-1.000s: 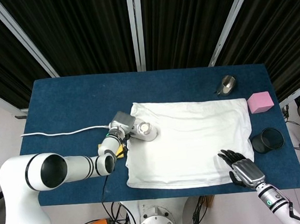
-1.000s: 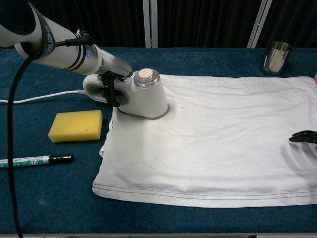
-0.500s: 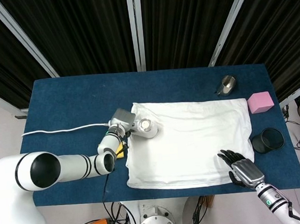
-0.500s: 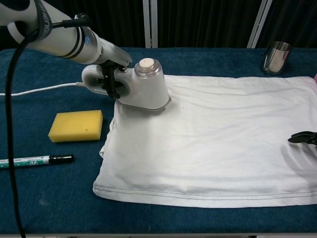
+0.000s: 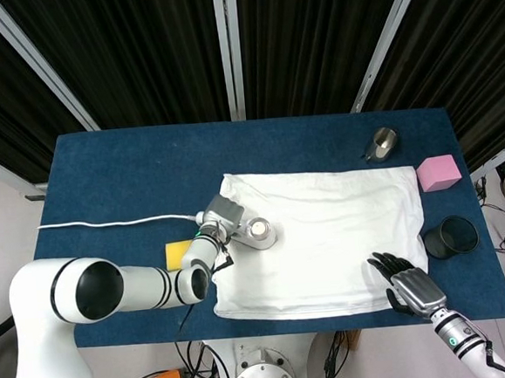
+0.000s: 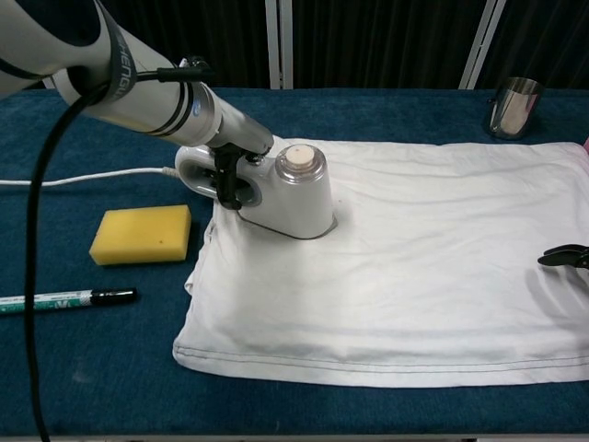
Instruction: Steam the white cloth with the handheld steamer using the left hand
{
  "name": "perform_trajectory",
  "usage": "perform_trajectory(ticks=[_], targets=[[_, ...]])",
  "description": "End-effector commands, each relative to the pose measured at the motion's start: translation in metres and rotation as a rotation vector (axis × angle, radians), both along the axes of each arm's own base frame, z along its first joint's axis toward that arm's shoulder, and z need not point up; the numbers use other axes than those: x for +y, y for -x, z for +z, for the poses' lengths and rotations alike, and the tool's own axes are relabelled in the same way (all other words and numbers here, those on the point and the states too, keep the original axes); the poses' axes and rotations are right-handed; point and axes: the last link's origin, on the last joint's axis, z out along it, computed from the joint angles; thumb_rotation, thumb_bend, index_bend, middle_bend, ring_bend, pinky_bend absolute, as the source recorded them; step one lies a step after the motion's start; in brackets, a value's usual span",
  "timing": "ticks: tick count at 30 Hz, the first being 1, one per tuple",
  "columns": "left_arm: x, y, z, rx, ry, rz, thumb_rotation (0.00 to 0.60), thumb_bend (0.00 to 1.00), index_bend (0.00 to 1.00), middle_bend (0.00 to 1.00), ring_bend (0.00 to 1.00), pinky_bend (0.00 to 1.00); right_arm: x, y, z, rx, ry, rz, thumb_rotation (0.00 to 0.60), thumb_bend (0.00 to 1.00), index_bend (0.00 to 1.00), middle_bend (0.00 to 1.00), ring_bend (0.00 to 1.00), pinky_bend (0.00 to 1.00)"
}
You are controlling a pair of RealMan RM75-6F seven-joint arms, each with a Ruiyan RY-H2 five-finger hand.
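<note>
Nearest you, your right hand (image 5: 407, 282) rests on the lower right corner of the white cloth (image 5: 326, 236), fingers spread and lying flat with nothing in them; the chest view catches only its dark fingertips (image 6: 563, 256) at the right edge. On the near left of the blue table (image 5: 121, 182) a marker pen (image 6: 66, 297) lies alongside the front edge, and just behind it sits a yellow sponge (image 6: 141, 233), close to the cloth's left edge but not touching it. The cloth is spread flat across the middle and right of the table, its near hem showing a stitched seam. Your left hand (image 6: 227, 170) grips the handle of the handheld steamer (image 6: 285, 191), fingers wrapped through the handle loop, and the steamer's base sits on the cloth near its upper left corner. A white cord (image 5: 115, 222) runs from the steamer's back off to the left across the table. To the right of the cloth stands a black cup (image 5: 450, 236), and further back a pink block (image 5: 438, 173). At the far right, just beyond the cloth's back edge, stands a metal cup (image 6: 512, 106).
</note>
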Motion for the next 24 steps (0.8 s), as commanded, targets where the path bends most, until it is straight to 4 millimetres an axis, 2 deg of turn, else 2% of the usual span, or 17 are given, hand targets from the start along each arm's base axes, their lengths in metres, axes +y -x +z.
perform_trajectory(ticks=[1, 10, 17, 24], targets=[[-0.014, -0.002, 0.001, 0.029, 0.056, -0.032, 0.441, 0.67, 0.80, 0.90, 0.76, 0.66, 0.000, 0.000, 0.000, -0.001, -0.001, 0.002, 0.600, 0.85, 0.03, 0.06, 0.01, 0.18], [-0.038, -0.017, 0.011, 0.020, 0.162, -0.046, 0.438, 0.67, 0.80, 0.90, 0.76, 0.66, 0.000, 0.001, 0.001, -0.002, 0.002, 0.001, 0.600, 0.85, 0.03, 0.06, 0.01, 0.18], [-0.020, -0.028, 0.017, -0.013, 0.088, -0.026, 0.424, 0.67, 0.80, 0.90, 0.75, 0.66, 0.002, 0.003, 0.002, -0.005, 0.008, -0.008, 0.600, 0.85, 0.03, 0.06, 0.01, 0.18], [0.000, -0.021, 0.013, 0.002, 0.048, 0.037, 0.418, 0.67, 0.80, 0.90, 0.75, 0.66, -0.001, 0.004, 0.003, -0.008, 0.010, -0.011, 0.600, 0.85, 0.03, 0.06, 0.01, 0.18]])
